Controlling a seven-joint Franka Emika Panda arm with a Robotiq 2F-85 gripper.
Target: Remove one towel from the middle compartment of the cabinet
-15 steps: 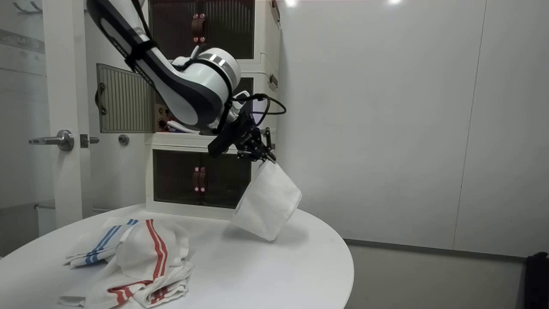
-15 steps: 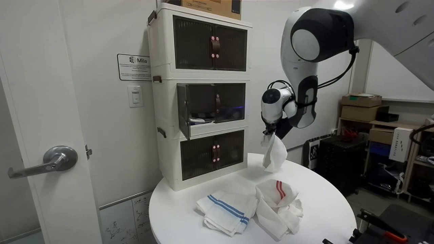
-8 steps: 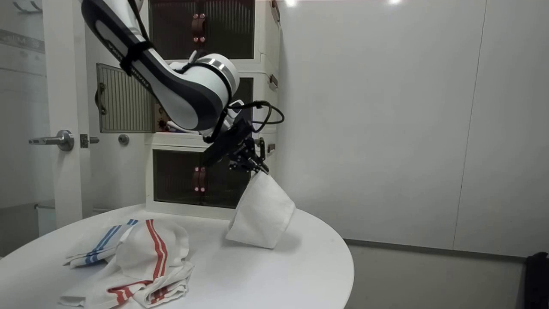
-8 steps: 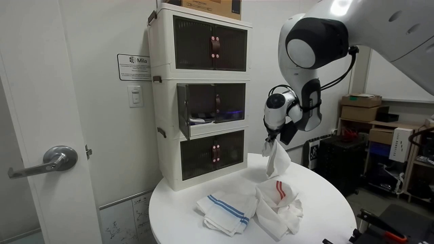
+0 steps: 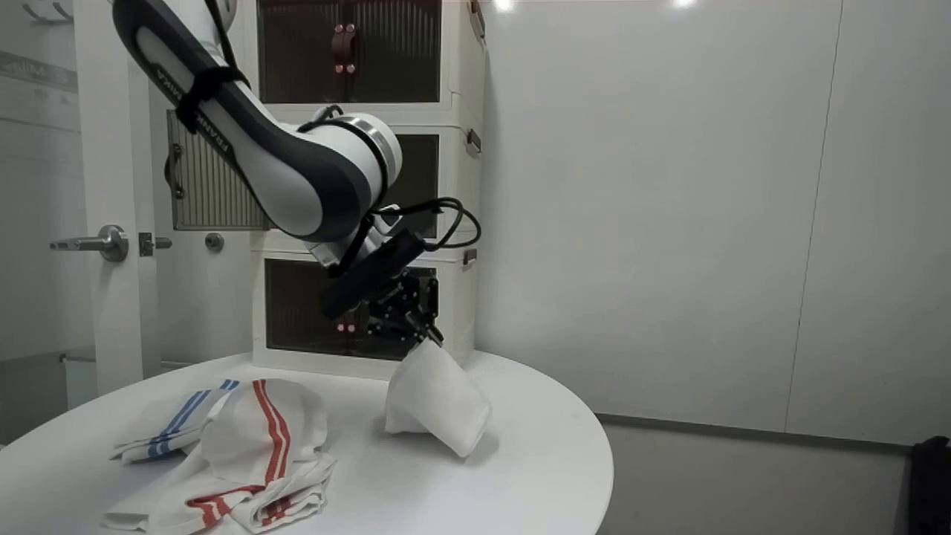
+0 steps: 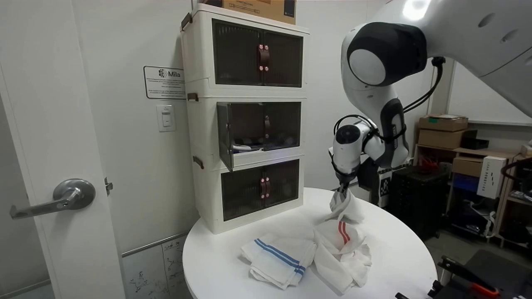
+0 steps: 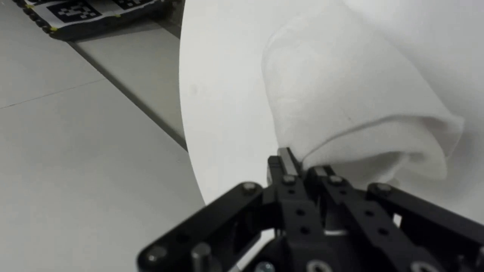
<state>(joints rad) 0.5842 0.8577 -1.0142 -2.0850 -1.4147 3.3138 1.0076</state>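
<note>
White towel (image 5: 438, 405) in your claw (image 7: 301, 164), low over the surface (image 5: 546, 446)!

You've got it pinched by its upper end, the rest draping below, clear of the cabinet (image 6: 255, 91); whether the lower edge touches down, you can't tell. The blue-striped cloth (image 6: 276, 259) and red-striped cloth (image 6: 338, 253) lie side by side. Up at the middle compartment (image 6: 248, 118), one front panel (image 6: 225, 135) is swung wide. Round the room: lever-handled door (image 6: 45, 124), light switch (image 6: 166, 119), cardboard boxes (image 6: 438, 139) on shelving (image 6: 469, 153).

One plain towel (image 5: 437, 397), two striped cloths (image 6: 277, 261) — three cabinet compartments (image 6: 282, 124).
</note>
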